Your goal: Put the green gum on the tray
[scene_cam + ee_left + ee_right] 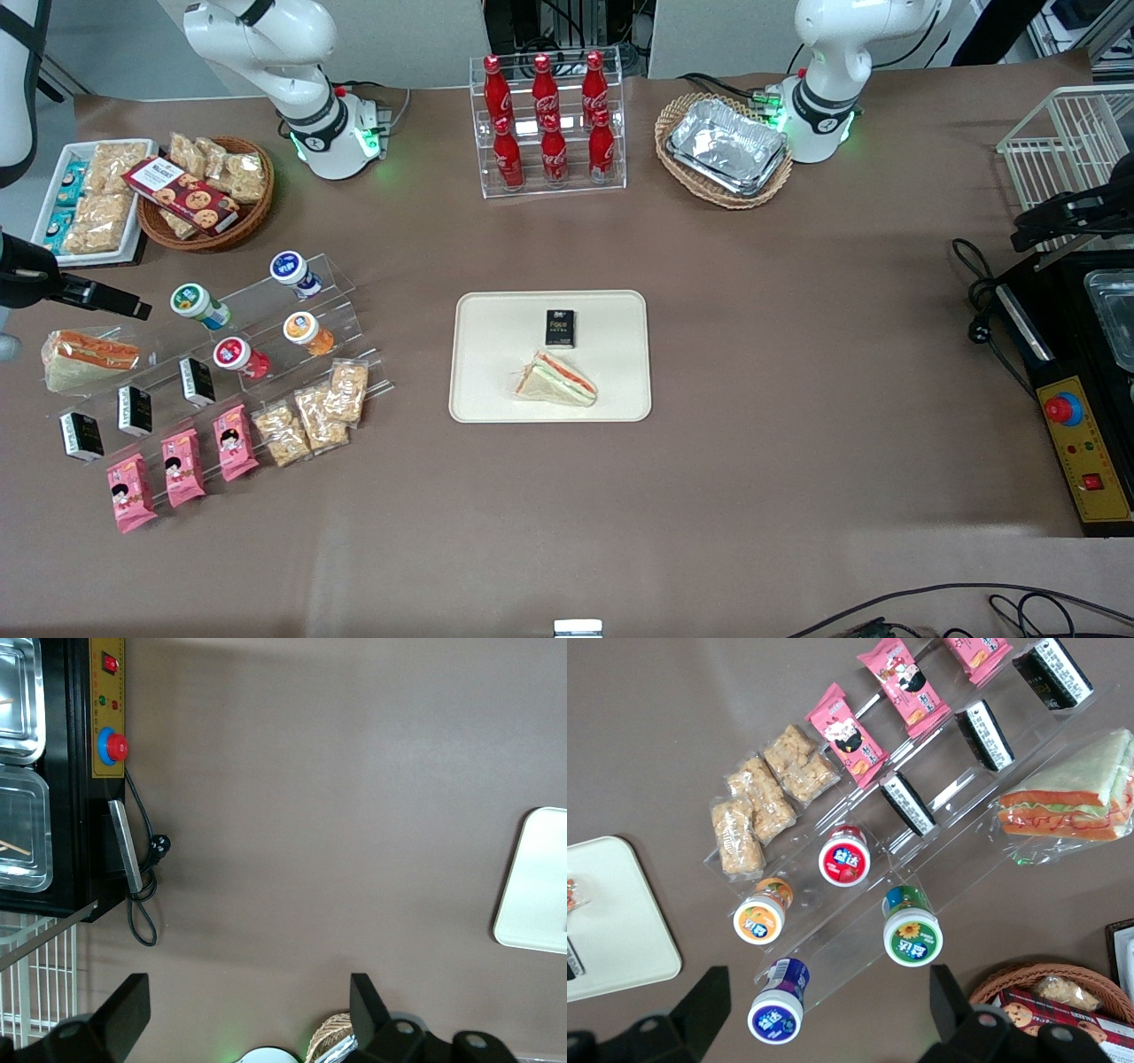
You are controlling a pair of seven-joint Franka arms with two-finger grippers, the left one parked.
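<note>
Green-lidded white gum bottle (912, 928) sits below my spread, empty gripper (824, 1014); I risk bumping the neighbouring blue-lidded bottle (780, 1002).

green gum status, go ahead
Gripper open, empty, hovering above the display rack. Green gum on the rack, untouched. Tray holds sandwich, black box; room left.

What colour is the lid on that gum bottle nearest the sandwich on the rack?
Green-rimmed, on the green gum; clearest in the right wrist view, with the gripper open above the rack.
</note>
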